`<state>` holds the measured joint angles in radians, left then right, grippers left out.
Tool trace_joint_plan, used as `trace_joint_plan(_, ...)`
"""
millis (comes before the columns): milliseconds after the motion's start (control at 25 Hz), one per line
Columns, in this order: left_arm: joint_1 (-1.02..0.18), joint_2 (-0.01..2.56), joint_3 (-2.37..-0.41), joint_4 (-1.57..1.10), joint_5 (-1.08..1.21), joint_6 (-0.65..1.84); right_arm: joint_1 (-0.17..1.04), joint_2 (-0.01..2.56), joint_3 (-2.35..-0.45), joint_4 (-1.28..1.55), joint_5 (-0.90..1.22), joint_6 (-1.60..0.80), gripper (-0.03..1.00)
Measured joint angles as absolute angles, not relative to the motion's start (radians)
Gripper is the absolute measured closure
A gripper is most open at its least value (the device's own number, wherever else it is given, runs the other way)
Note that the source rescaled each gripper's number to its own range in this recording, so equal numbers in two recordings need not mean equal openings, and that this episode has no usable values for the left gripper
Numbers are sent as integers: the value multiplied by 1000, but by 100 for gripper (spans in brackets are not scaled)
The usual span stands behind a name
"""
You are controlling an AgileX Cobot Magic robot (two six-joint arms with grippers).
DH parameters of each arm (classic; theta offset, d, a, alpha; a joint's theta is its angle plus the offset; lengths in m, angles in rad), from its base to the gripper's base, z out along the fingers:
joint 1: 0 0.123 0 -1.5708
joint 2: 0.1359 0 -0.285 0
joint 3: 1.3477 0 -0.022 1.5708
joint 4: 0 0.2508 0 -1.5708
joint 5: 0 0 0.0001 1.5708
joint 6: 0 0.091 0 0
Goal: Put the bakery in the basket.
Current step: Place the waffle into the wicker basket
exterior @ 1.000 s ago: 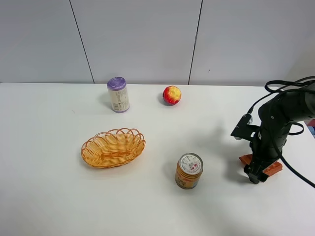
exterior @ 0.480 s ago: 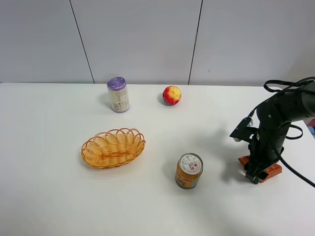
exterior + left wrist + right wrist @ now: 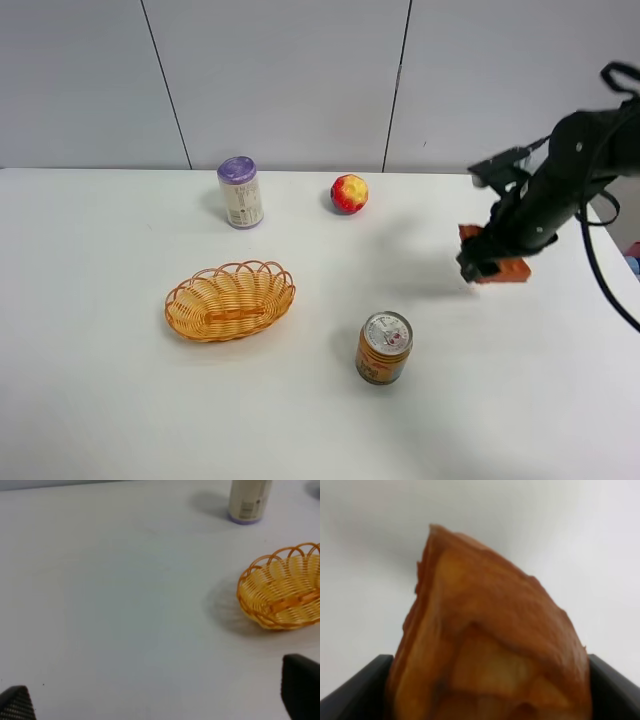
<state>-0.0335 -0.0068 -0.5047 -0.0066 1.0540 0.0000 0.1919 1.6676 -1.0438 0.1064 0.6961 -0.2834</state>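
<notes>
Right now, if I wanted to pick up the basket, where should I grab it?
Pinch the basket by its looped rim, coming down from above. It sits flat, open side up, likely too wide to span, and the thin rim gives fingers an edge to close on.

A white table (image 3: 110, 400) carries three loose items, all well apart from one another. At the far side, left of the middle, a cylindrical canister (image 3: 240, 193) stands upright. It has a purple lid and a pale label with print too fine to read. To its right, also at the far side, sits a round apple (image 3: 349, 193), red with yellow patches. Nearer and slightly further right, an orange drink can (image 3: 384, 348) stands upright, its silver top showing. Behind the table rises a plain grey wall (image 3: 280, 80) split by two thin dark seams.
</notes>
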Motion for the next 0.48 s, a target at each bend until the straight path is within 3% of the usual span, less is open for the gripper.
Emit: trace_joint_plan(480, -33, -7, -505, -7, 1054, 0, 610, 1812, -1473, 257, 805, -333, 96)
